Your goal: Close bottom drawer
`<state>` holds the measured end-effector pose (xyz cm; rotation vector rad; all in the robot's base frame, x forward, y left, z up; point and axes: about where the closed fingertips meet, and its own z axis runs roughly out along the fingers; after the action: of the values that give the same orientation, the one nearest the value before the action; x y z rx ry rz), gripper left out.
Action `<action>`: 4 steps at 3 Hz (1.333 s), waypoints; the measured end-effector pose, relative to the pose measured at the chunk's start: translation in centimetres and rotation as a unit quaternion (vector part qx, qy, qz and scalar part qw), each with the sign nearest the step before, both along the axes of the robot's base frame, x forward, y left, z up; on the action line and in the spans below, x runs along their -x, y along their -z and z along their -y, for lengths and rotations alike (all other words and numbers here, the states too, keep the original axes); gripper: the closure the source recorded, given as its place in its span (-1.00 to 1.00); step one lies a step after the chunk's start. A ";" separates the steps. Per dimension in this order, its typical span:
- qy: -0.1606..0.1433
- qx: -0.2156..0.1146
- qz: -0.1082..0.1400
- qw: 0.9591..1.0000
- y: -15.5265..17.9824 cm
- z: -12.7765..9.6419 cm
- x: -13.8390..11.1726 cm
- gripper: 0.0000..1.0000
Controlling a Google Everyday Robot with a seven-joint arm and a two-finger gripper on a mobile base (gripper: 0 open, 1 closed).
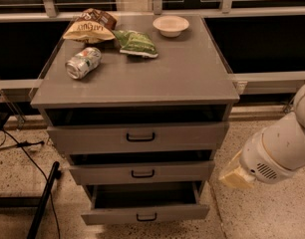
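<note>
bottom drawer (112, 215) stands open (handle (146, 217) untouched), gripper (235, 176) to its right.

Matt bottom drawer (117, 215) front; shiny metal can (83, 62); smooth pincer (235, 176) beside cabinet (182, 76)

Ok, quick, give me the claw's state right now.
Claw: open or closed cannot be told. It hangs right of the cabinet, about level with the middle drawer, off the bottom drawer, which stands pulled out.
</note>
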<state>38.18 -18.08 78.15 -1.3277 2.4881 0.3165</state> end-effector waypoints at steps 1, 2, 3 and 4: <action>0.000 0.000 0.000 1.000 -0.1 0.0 0.0 1.00; 0.010 -0.021 -0.022 0.999 3.2 -0.6 0.5 1.00; 0.041 -0.056 -0.036 0.997 8.4 -1.7 1.2 1.00; 0.088 -0.124 -0.036 0.988 15.4 -4.0 1.6 1.00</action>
<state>36.62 -14.05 62.70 -1.0079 2.5045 0.6185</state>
